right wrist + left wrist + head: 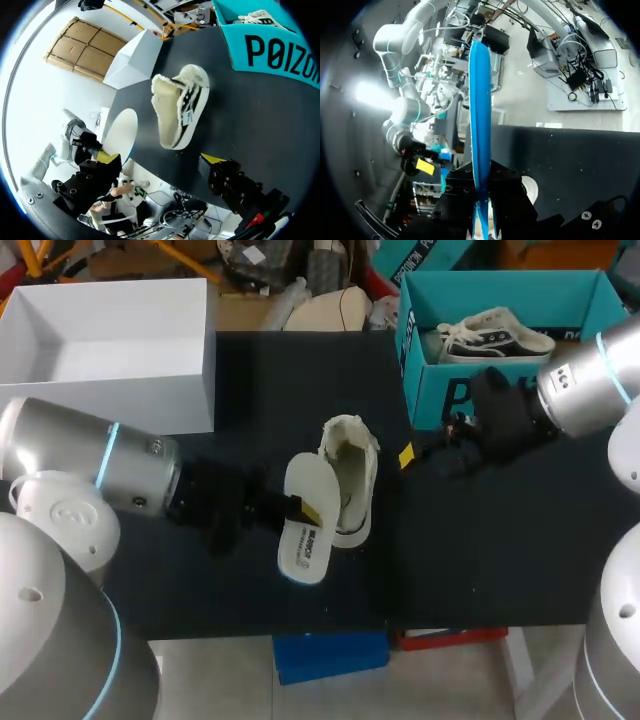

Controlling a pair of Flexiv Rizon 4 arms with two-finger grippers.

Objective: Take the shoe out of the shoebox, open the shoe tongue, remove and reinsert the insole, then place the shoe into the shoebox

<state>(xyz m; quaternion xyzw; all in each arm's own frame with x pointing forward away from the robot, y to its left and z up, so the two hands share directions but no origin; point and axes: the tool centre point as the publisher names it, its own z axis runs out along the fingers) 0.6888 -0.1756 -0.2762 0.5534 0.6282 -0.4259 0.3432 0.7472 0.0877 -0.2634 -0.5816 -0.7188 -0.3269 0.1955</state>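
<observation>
The cream fleece-lined shoe [352, 475] lies on the black bench [500, 560], the left jaws gripping its white, blue-backed insole [303, 530] just beside it, probably to reinsert it, the right jaws open at its other side.

Head cam high behind, looks down; wrist cams low, close; head/R share shoe [355, 465].

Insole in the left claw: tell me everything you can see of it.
The insole is a flat, foot-shaped pad, white on top with dark print toward one end; the left wrist view shows its other face bright blue. It looks like thin foam. It is out of the shoe, pinched in the left claw and held beside the shoe over the black table.
</observation>
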